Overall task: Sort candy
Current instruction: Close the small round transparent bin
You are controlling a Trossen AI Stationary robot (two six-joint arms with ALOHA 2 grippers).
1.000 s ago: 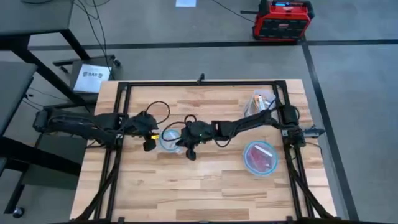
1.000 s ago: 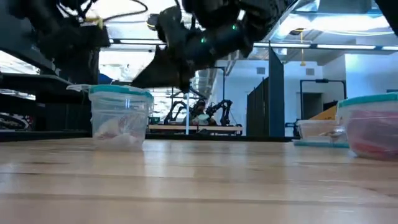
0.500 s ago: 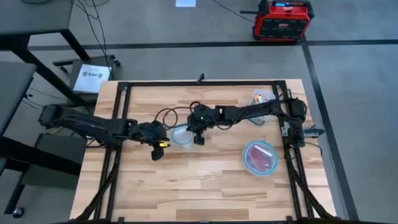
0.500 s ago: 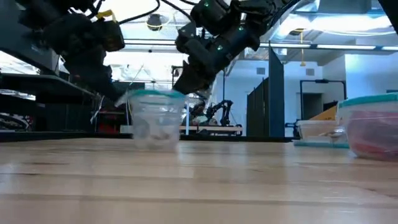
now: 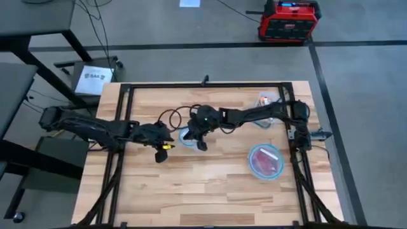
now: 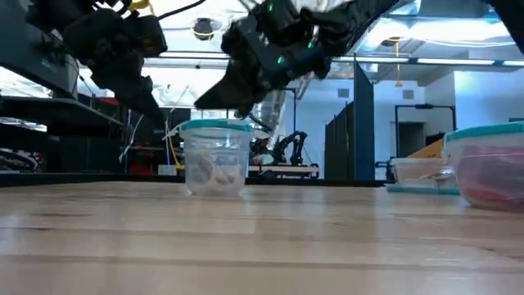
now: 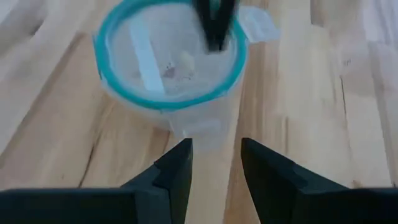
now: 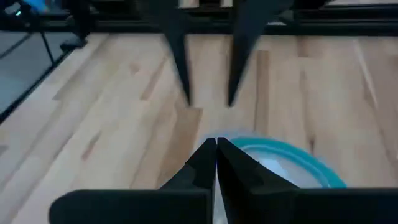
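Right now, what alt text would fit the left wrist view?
A clear teal-rimmed container stands on the wooden table, pale candy inside. The left gripper waits open before it; the right gripper dips over its rim.

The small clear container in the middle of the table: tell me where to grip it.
Grip the small clear container across its clear wall below the teal rim, coming level from the left gripper side. It stands upright and the open jaws already face it.
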